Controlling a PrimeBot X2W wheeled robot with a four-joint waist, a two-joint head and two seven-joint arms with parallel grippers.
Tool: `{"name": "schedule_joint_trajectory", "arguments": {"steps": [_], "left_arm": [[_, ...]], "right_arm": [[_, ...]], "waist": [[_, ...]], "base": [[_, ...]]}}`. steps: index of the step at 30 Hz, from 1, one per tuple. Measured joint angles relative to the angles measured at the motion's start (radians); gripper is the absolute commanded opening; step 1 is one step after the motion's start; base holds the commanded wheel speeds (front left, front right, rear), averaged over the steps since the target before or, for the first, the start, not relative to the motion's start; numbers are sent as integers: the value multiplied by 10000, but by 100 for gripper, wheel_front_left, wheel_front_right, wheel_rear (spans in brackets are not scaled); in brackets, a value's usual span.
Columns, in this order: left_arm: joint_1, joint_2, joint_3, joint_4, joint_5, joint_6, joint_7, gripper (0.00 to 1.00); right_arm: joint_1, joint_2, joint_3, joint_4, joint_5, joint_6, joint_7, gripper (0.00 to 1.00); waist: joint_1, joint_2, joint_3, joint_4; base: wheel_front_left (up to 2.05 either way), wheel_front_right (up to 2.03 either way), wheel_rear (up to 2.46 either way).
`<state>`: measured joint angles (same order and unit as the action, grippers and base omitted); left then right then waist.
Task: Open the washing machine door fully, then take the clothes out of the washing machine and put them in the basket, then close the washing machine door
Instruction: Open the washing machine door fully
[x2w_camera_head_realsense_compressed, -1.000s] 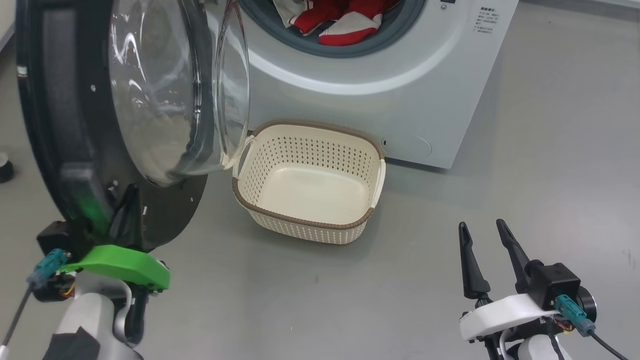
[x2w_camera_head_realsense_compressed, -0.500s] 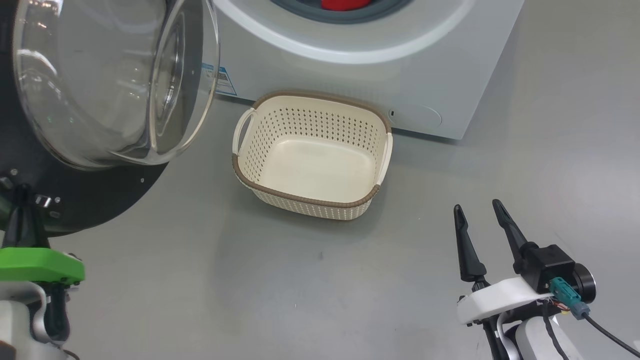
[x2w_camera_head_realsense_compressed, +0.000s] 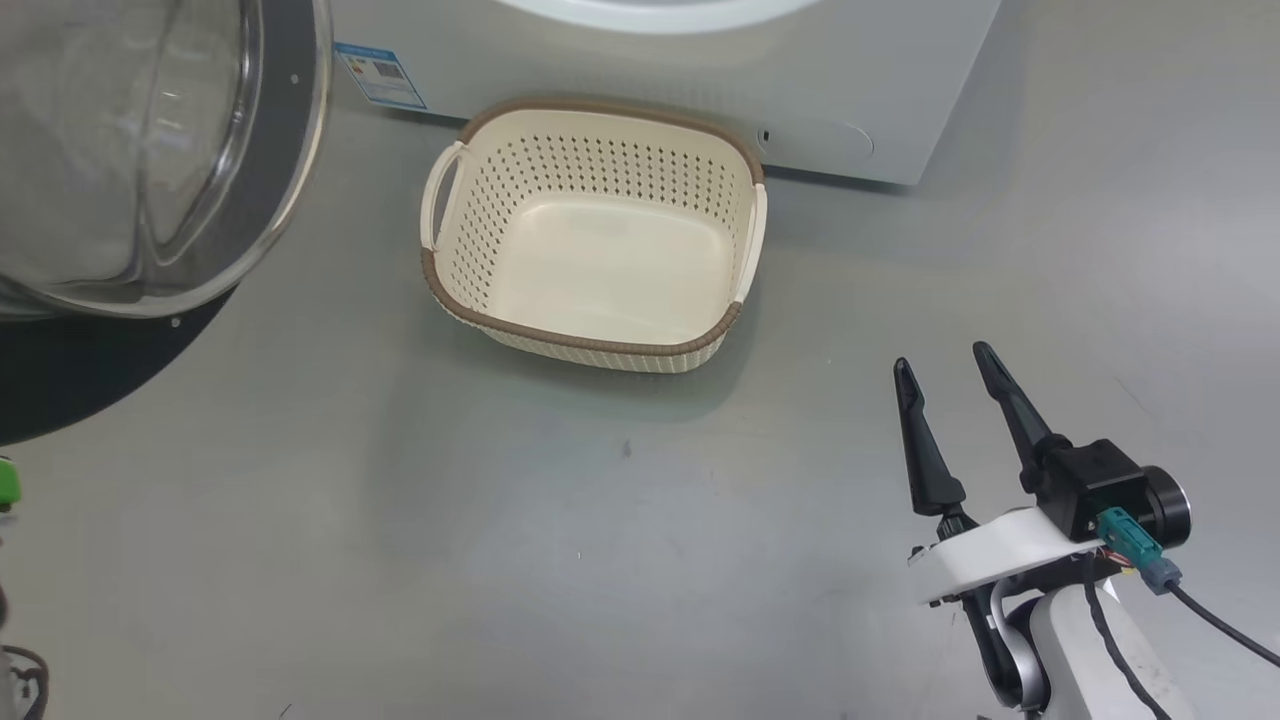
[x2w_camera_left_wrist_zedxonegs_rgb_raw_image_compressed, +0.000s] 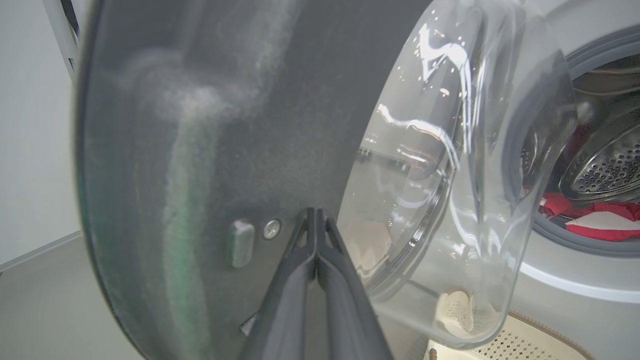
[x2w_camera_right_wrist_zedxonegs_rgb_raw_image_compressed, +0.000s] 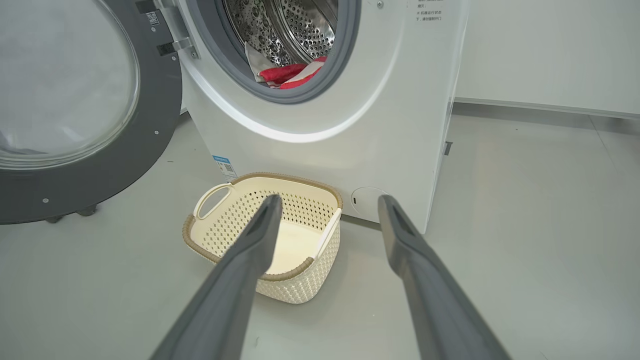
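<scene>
**Door swung wide, clothes in the drum, basket waiting on the floor**

One washing machine (x2w_camera_right_wrist_zedxonegs_rgb_raw_image_compressed: 320, 150), one washing machine door (x2w_camera_right_wrist_zedxonegs_rgb_raw_image_compressed: 155, 125), one basket (x2w_camera_head_realsense_compressed: 600, 345) and two claws. The clothes (x2w_camera_right_wrist_zedxonegs_rgb_raw_image_compressed: 287, 75) are a bunch of red and white cloth; how many pieces there are cannot be told.

The clothes lie at the bottom of the perforated steel drum (x2w_camera_right_wrist_zedxonegs_rgb_raw_image_compressed: 300, 25), just behind the grey seal (x2w_camera_right_wrist_zedxonegs_rgb_raw_image_compressed: 345, 60). The door stands open on its hinge, swung out beside the washer, with its clear glass bowl (x2w_camera_head_realsense_compressed: 120, 150) bulging from the black rim. The basket sits upright on the floor just in front of the washer's lower edge, its bare cream bottom showing.

The left claw (x2w_camera_left_wrist_zedxonegs_rgb_raw_image_compressed: 316, 215) has its two fingers pressed together on nothing, tips up at the dark inner face of the door beside a small round screw head (x2w_camera_left_wrist_zedxonegs_rgb_raw_image_compressed: 271, 229). Whether they touch the door cannot be told. The right claw (x2w_camera_head_realsense_compressed: 943, 358) is spread wide and holds nothing, well apart from the basket.

The floor (x2w_camera_head_realsense_compressed: 500, 550) is smooth, glossy grey. A plain pale wall (x2w_camera_right_wrist_zedxonegs_rgb_raw_image_compressed: 550, 50) with a grey skirting stands behind the washer.

The head view looks straight down on the basket, the washer's base and a small blue label (x2w_camera_head_realsense_compressed: 380, 75). The right wrist view takes in the drum mouth, the clothes and the door hinge. The left wrist view shows the clothes through the door's glass and past its edge.
</scene>
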<state>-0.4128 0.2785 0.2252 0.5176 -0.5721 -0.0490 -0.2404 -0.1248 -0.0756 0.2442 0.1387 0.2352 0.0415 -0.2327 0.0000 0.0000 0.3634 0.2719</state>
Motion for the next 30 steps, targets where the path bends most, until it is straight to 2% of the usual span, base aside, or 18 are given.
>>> {"name": "schedule_joint_trajectory", "arguments": {"steps": [13, 21, 30], "left_arm": [[-869, 823, 936, 786, -625, -90, -75, 0], [-1261, 905, 955, 1442, -702, -199, -86, 0], [-1446, 874, 686, 1962, -543, -368, -88, 0]], "right_arm": [[-409, -228, -153, -92, -107, -146, 75, 100], [-604, -257, -217, -96, -138, -176, 75, 100], [-705, -249, -194, 171, -136, -173, 71, 100]], "waist": [[1, 0, 1143, -372], [0, 0, 1551, -410], [1, 1, 1352, -381]], "base": [[0, 0, 0], [0, 0, 0], [0, 0, 0]]}}
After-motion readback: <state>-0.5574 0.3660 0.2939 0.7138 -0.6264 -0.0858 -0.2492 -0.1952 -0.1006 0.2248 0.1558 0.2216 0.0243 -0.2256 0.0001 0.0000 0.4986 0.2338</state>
